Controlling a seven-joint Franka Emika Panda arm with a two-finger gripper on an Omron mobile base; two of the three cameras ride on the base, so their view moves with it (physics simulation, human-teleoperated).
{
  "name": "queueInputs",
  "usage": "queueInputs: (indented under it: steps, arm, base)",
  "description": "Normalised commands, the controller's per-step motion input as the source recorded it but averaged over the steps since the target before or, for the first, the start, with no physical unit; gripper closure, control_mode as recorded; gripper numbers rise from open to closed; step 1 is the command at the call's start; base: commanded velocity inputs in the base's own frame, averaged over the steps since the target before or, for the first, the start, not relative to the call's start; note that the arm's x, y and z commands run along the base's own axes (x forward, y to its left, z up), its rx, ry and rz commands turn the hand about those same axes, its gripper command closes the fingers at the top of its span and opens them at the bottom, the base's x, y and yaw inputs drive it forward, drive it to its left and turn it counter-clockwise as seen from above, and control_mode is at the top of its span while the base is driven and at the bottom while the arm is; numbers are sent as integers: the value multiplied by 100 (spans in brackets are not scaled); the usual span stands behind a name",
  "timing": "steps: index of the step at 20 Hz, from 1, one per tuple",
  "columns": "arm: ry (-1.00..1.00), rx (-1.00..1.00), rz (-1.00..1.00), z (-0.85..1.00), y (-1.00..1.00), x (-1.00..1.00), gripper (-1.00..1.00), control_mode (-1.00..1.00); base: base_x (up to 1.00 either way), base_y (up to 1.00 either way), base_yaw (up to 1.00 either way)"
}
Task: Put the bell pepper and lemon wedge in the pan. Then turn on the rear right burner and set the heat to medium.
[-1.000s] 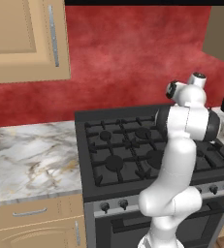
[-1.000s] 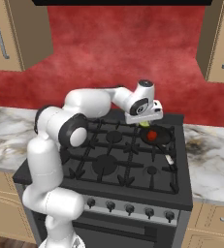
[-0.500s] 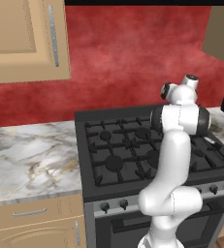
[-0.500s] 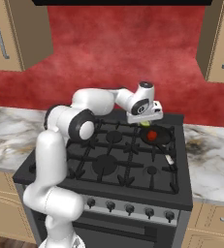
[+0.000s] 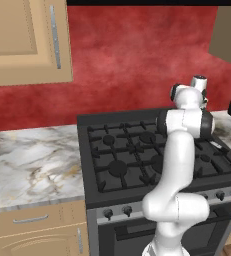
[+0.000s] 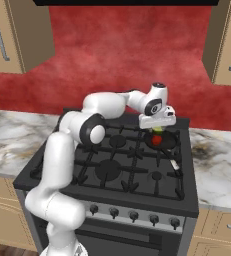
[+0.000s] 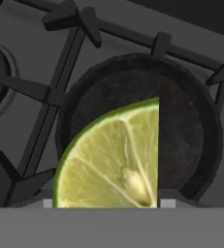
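I see the bell pepper [image 6: 157,140] already in the pan [image 6: 171,145], my tool [image 6: 158,127] gripping the lemon wedge [image 7: 114,157] above it; both burner steps remain.

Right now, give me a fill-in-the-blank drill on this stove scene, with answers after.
1. The end effector holds the ____ wedge.
2. The red bell pepper lies inside the ____.
3. The lemon wedge hangs ____ the pan.
4. The wall behind the stove is ____.

Answers: lemon; pan; above; red
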Motion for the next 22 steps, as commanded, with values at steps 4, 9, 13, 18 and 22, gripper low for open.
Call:
queueInputs:
  steps: [4, 9, 13, 18, 22]
  arm:
    - [10, 0, 0, -7, -38, 1, 100, -100]
    - [3, 0, 0, -27, -12, 0, 100, -100]
    - [2, 1, 0, -28, 0, 0, 100, -100]
    - [1, 3, 0, -34, 0, -2, 100, -100]
    - [0, 0, 0, -18, 0, 0, 100, -100]
  base:
    - [0, 0, 0]
    - [0, 0, 0]
    - [0, 0, 0]
    - [0, 0, 0]
    - [0, 0, 0]
